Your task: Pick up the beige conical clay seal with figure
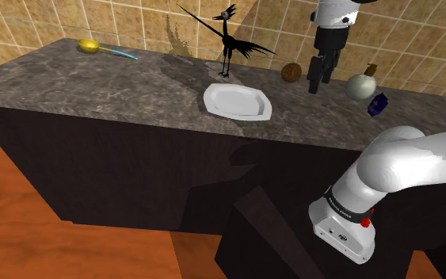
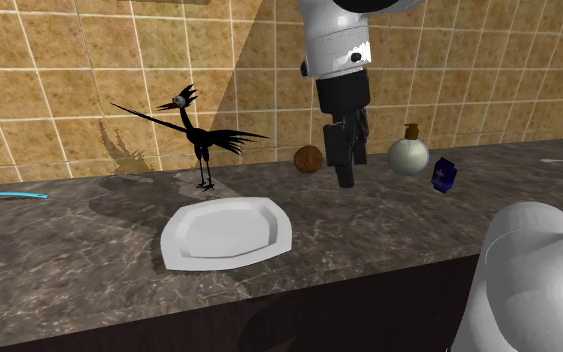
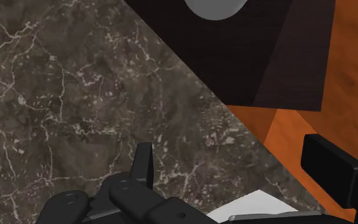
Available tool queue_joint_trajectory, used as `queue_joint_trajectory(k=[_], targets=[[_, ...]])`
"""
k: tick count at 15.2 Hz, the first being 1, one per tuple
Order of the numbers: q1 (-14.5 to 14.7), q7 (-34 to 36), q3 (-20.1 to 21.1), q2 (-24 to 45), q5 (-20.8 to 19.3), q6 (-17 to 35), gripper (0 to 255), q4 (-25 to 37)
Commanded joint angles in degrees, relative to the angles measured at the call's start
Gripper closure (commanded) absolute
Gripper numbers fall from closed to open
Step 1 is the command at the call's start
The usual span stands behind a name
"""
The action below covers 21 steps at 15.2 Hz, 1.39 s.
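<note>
- Seal (image 1: pixel 361 85): brown here, not plainly beige. It has a round, ball-like outline.
- Location: on the dark marbled counter (image 1: pixel 94 87) near the tiled wall, between the black bird figurine and an off-white bottle.
- Handling, judged: stiff, brittle if dropped and fairly light. The curved flanks are likely to slip.
- Hold, judged: across the body at its widest, low down.
- Gripper (image 1: pixel 314 87): fingers apart and holding nothing. It hangs over the counter between seal and bottle, clear of both.
- Also present: white plate (image 1: pixel 238 101) and black bird figurine (image 1: pixel 227 40).
</note>
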Motion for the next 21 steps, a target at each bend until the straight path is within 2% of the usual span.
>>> queue_joint_trajectory(k=[1,7,12,17,21], targets=[[0.0,0.0,0.0,0.0,0.0,0.0,0,0.0],[-2.4,-7.3,-7.3,6.9,-4.2,7.0,0,2.7],[-3.7,-13.4,-13.1,14.3,-5.9,12.3,0,7.0],[-4.4,-19.7,-18.6,22.9,-5.5,16.9,0,13.0],[-4.8,-25.3,-22.6,30.5,-3.3,19.6,0,19.1]])
